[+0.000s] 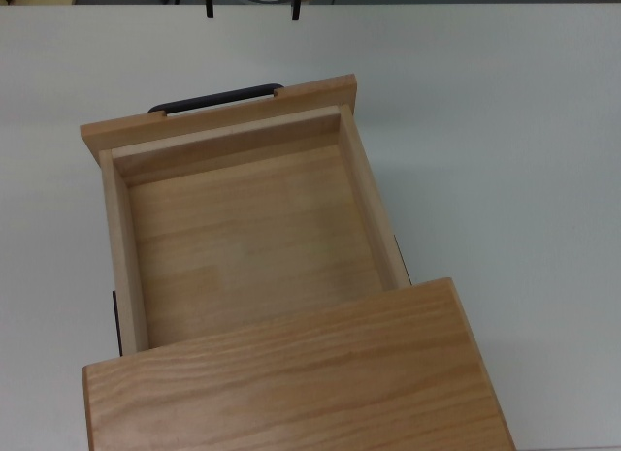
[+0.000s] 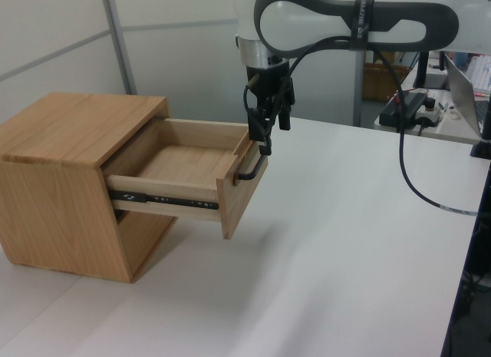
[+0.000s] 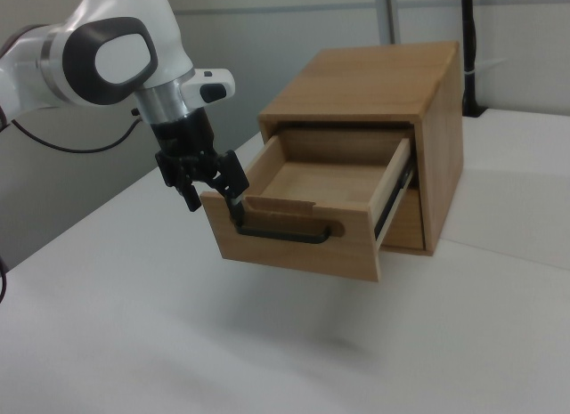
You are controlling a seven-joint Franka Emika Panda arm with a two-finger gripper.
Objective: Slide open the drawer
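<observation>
The drawer (image 1: 218,119) is a light wooden tray pulled well out of its cabinet (image 1: 291,373), and its inside is bare. A thin black bar handle (image 1: 215,98) runs along its front panel. In the right view my gripper (image 3: 214,200) hangs open out in front of the drawer, clear of the front panel (image 3: 294,249) and the handle (image 3: 285,231). Both fingers are short of the handle, with a gap between. In the left view the gripper (image 2: 275,136) stands out in front of the drawer, with nothing between its fingers.
The cabinet (image 2: 77,127) stands on a white table (image 2: 345,242). A black cable (image 2: 410,180) hangs from the arm in the left view. Desks with equipment (image 2: 418,104) lie behind the table. Two dark tips (image 1: 207,7) show at the top view's upper edge.
</observation>
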